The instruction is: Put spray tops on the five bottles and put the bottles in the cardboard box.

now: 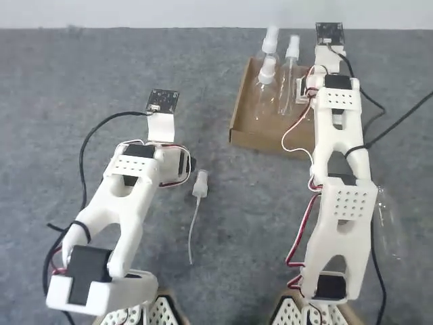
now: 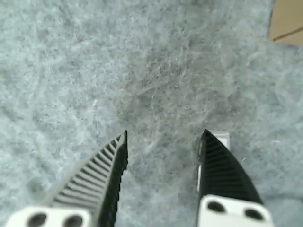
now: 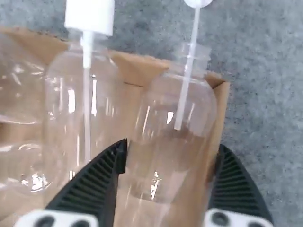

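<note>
- The loose white spray top with its thin dip tube (image 1: 199,184) lies flat on the grey felt counter (image 1: 81,74), between the two arms. Its head points toward the box and its tube trails back toward the arm bases.
- The left gripper (image 2: 164,135) is just beside that head. Its black ribbed fingers are partly open over bare felt with nothing between them.
- The head lies off to the fingers' right-arm side, so the left arm is clearly the nearer one. I judge it needs a small sideways shift, closing across the head rather than along the tube.
- An uncapped clear plastic bottle (image 1: 389,223) lies on its side near the bases, on the outer side of the right arm and well apart from the spray top.
- The shallow brown cardboard box (image 1: 237,115) sits at the far side and holds at least three capped bottles.
- The right gripper (image 3: 172,144) is over the box. Its fingers seem pressed against both flanks of the corner bottle, whose spray top is not seated.
</note>
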